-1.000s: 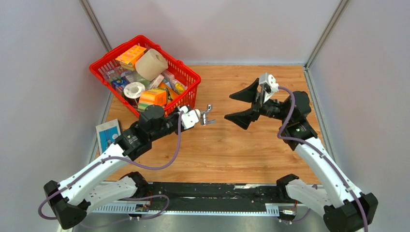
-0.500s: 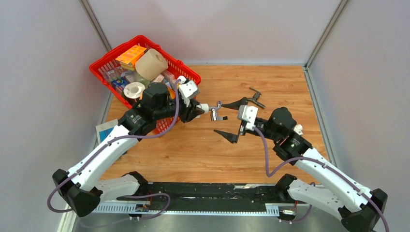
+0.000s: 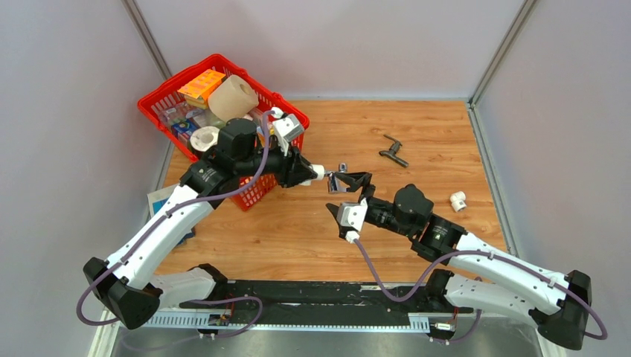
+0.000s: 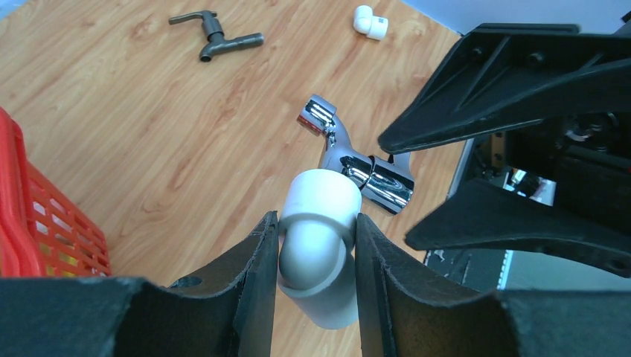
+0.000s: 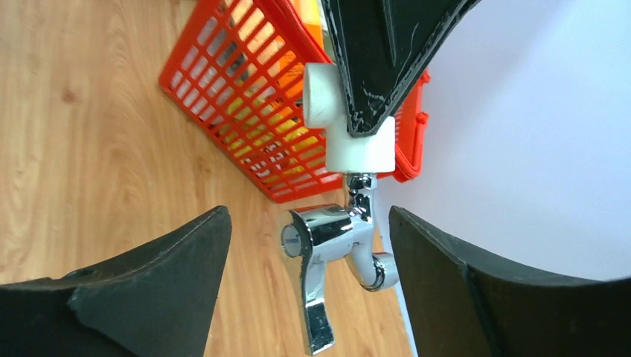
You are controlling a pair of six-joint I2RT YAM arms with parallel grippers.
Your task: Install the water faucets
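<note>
Silver faucet (image 5: 327,234) mid-air above the table (image 3: 298,238), stem seemingly threaded into the white elbow fitting (image 4: 320,216) clenched by the left gripper (image 4: 316,227), long axis roughly level, pointing toward the right gripper (image 5: 306,216), whose jaws straddle it released, not touching; rigid, slick chrome, probably light, best pinched across the stout body, not the lever.

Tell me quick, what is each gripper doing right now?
Left gripper: shut on the white pipe fitting, silver faucet attached to it.
Right gripper: open, jaws either side of the silver faucet, not touching.
</note>
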